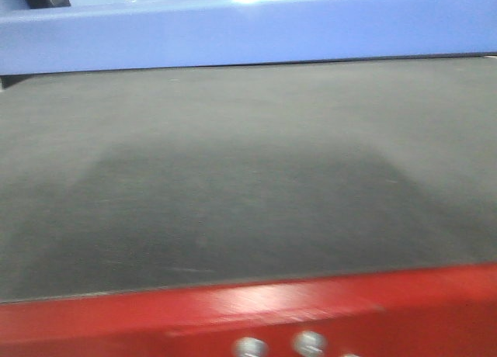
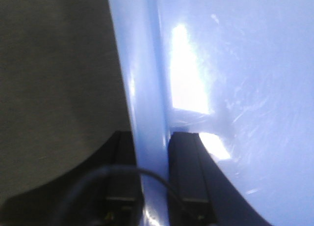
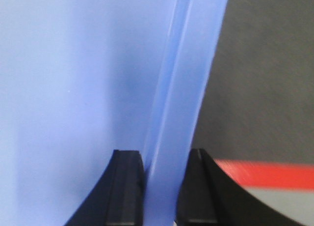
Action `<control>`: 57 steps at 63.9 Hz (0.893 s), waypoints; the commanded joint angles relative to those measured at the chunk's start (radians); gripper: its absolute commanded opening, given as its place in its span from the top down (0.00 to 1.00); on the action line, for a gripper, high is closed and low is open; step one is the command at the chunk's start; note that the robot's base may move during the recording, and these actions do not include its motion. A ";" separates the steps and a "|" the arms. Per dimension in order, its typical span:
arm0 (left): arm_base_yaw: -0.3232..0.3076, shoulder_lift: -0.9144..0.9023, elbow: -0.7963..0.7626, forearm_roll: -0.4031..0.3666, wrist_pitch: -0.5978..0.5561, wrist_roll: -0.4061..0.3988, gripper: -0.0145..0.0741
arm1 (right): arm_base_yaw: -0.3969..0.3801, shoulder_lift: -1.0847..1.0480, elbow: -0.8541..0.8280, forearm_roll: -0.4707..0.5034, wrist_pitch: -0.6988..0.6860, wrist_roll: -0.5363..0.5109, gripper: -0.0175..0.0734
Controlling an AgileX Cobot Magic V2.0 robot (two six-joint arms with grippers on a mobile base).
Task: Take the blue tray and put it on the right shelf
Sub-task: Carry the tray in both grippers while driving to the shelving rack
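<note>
Your left tool (image 2: 153, 142) and right tool (image 3: 164, 162) both pinch the blue tray (image 1: 248, 31) rim; lift it level, both sides together.

Tray (image 1: 256, 27): glossy periwinkle-blue plastic, spanning the top edge of the front view, long side wall facing the camera. In both wrist views its flared rim runs vertically through centre frame.

dark mat (image 1: 248, 178): open surface, passable | blue tray (image 1: 256, 31): spans far side, blocks | red frame (image 1: 233, 314): near edge
</note>
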 commanded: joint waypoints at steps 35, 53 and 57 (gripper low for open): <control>-0.020 -0.032 -0.024 -0.062 -0.005 0.039 0.89 | 0.008 -0.027 -0.033 0.014 -0.093 -0.029 0.74; -0.020 -0.032 -0.024 -0.062 -0.005 0.039 0.89 | 0.008 -0.027 -0.033 0.014 -0.093 -0.029 0.74; -0.020 -0.032 -0.024 -0.062 -0.005 0.039 0.89 | 0.008 -0.027 -0.033 0.014 -0.093 -0.029 0.74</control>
